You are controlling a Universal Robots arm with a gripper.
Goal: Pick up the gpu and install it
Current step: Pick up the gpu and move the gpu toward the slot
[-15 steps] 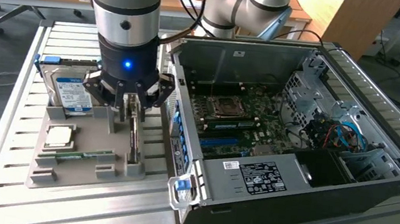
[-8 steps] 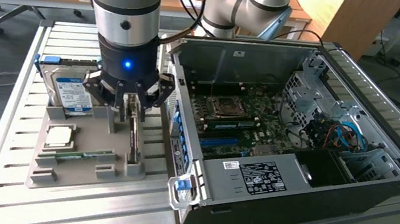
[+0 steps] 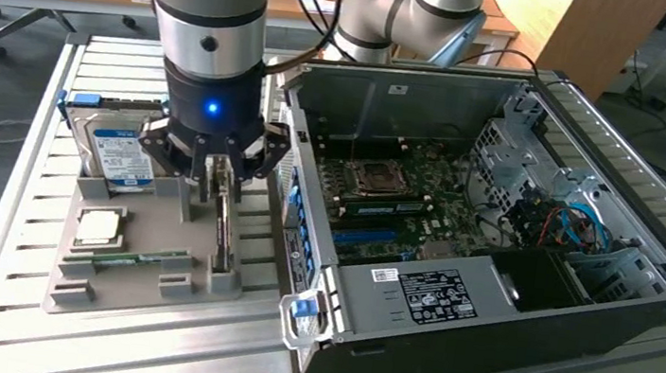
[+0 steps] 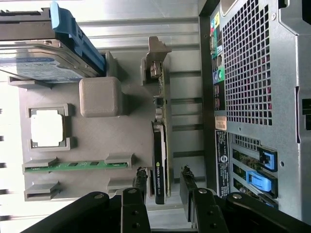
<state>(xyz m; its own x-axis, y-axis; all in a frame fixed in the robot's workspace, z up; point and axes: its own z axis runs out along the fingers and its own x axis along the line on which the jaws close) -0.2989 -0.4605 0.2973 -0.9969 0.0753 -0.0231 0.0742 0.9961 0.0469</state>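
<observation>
The gpu [image 3: 223, 235] stands on its long edge in a slot of the grey parts tray [image 3: 142, 287], along the tray's edge nearest the open computer case [image 3: 623, 308]. The tray rests on the slatted metal bench [image 3: 2, 298]. The tool [image 3: 215, 196] hangs directly over the card, part-way open, with one finger on each side. In the wrist view a gap shows between each finger [image 4: 141, 182] and the gpu [image 4: 160, 160], so nothing is gripped. Handling judgement: the card looks light and stiff but fragile. Its board carries exposed components, and the fan shroud is probably smooth plastic. The soundest hold is likely across the two flat faces at mid-length, clear of the fan hub and the lower contact edge. A skewed grip could twist the card in its slot. Writing: pale lettering along the shroud edge appears to read "NVIDIA Quadro", and the rest is too small to tell. The hard drive [image 3: 120, 156] at the tray's far corner bears a blue-and-white label, and the case's power supply carries a black-and-white label [image 3: 434, 294]. Neither is legible.
</observation>
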